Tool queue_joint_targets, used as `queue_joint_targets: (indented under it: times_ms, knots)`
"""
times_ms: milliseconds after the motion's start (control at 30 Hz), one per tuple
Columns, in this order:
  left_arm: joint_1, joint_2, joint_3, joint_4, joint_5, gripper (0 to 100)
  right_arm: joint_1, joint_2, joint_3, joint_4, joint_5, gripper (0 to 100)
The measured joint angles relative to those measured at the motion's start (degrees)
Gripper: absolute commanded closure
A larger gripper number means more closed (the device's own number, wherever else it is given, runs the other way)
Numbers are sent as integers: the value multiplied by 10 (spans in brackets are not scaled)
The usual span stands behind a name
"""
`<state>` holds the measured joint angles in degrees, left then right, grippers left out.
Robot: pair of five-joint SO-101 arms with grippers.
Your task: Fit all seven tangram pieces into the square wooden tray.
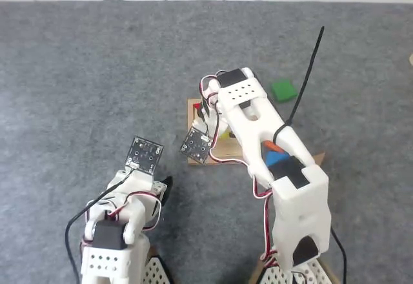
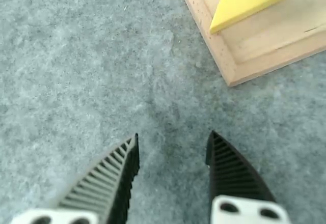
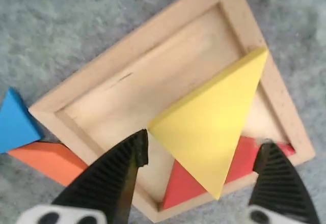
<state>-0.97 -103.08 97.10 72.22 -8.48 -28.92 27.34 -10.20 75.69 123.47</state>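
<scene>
Right wrist view: right tool wide open astride yellow triangle over wooden tray; left tool open above carpet.

Left gripper: jaws apart, arm folded back near its base. Right gripper: jaws wide, arm stretched forward.

place: robotics lab | cues: grey felt mat, left arm, right arm

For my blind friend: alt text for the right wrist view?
A yellow triangle lies across a wooden tray, one tip over the rim, partly covering a red piece, between the open fingers of the right gripper. A blue piece and an orange piece lie outside.
</scene>
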Motion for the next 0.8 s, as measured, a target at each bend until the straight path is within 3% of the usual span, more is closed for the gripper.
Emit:
queue_joint_targets:
  times_ms: [133,233,567,800]
  knots:
    - [0,0,0,0,0,788,1,0,0,0,-14,685]
    - [0,0,0,0,0,788,3,1,-29,-3,-84,685]
    - [0,0,0,0,0,788,27,0,-93,-4,-447,686]
    - [0,0,0,0,0,788,-28,33,-95,-5,-769,772]
